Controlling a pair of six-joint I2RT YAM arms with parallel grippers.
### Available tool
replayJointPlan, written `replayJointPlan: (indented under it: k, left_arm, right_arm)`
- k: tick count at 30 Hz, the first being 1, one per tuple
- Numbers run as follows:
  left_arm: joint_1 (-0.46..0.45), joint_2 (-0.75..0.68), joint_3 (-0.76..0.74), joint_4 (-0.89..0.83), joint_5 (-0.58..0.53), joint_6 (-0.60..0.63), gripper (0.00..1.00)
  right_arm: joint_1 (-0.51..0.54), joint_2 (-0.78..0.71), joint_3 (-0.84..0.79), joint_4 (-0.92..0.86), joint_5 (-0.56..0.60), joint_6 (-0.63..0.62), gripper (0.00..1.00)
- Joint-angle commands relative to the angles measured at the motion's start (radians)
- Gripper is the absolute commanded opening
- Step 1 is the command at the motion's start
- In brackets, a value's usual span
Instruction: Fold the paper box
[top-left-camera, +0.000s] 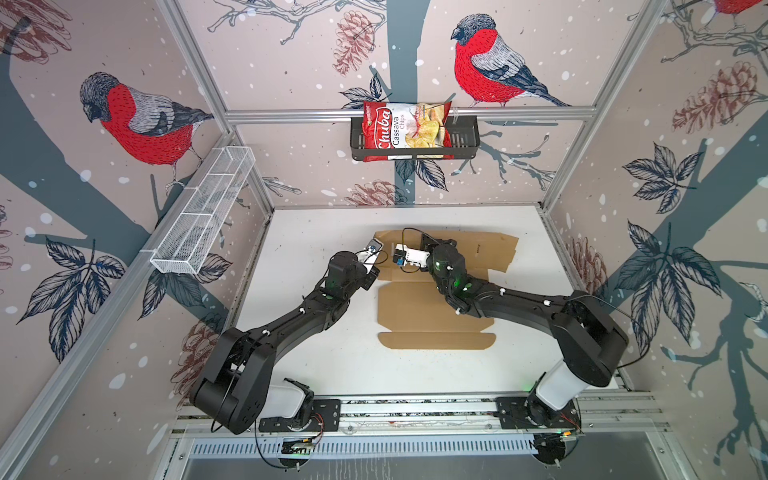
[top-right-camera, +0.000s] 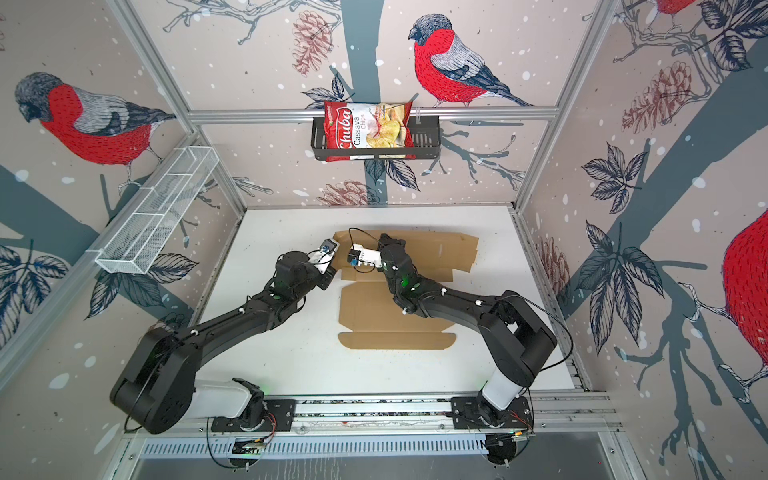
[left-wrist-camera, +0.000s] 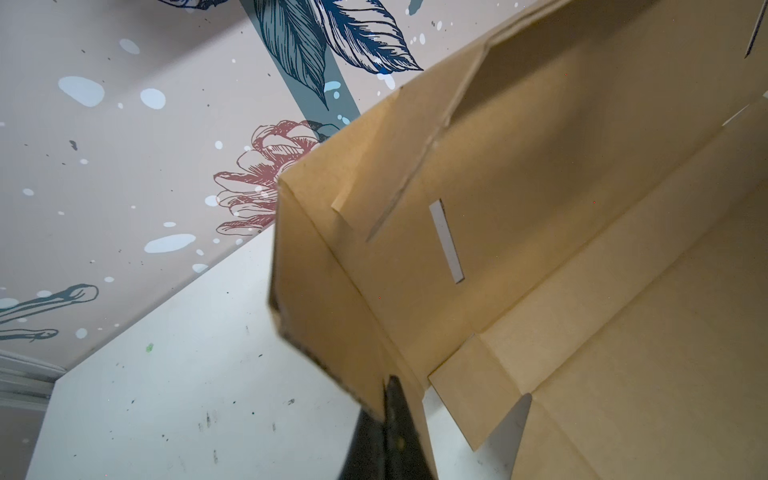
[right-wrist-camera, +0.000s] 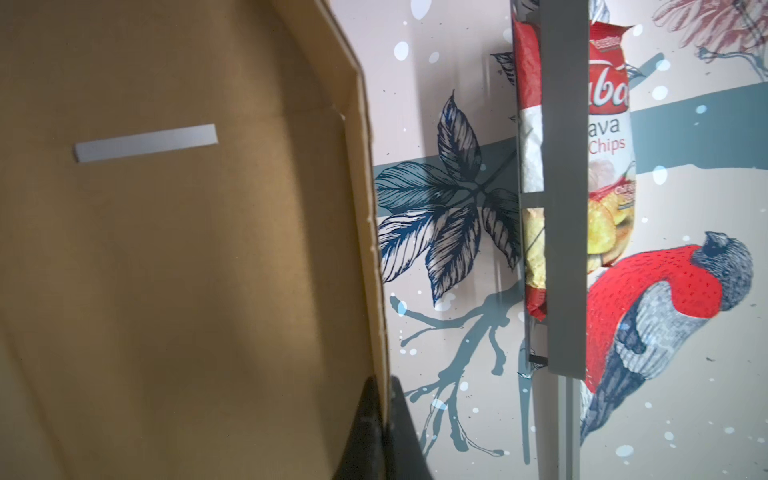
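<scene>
The left end effector (left-wrist-camera: 384, 399) and the right end effector (right-wrist-camera: 388, 401) each clamp an edge of the paper box (top-left-camera: 432, 309).

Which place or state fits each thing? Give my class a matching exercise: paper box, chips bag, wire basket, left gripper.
1 paper box
2 chips bag
3 wire basket
4 left gripper

A in the black shelf on the back wall
B fixed to the left side wall
C shut on the box's edge
D on the white table, far part lifted

Pairs: 1-D, 2-A, 3-B, 4-C
</scene>
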Motion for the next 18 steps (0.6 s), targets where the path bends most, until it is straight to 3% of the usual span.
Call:
replayJointPlan:
  k: [1, 10, 18]
  left_arm:
    - [-0.015, -0.030, 0.005, 0.089, 0.077, 0.028, 0.00]
    - [-0.030, -0.013, 0.046, 0.015, 0.178, 0.028, 0.00]
    - [-0.036, 0.047, 0.037, 0.053, 0.102, -0.027, 0.00]
  right_arm:
    - [0.003, -0.003, 0.013, -0.039, -0.115, 0.080, 0.00]
    - [-0.017, 0.016, 0.061, -0.052, -0.129, 0.114, 0.00]
    - [0.002, 0.017, 0.053, -0.053, -0.142, 0.155, 0.00]
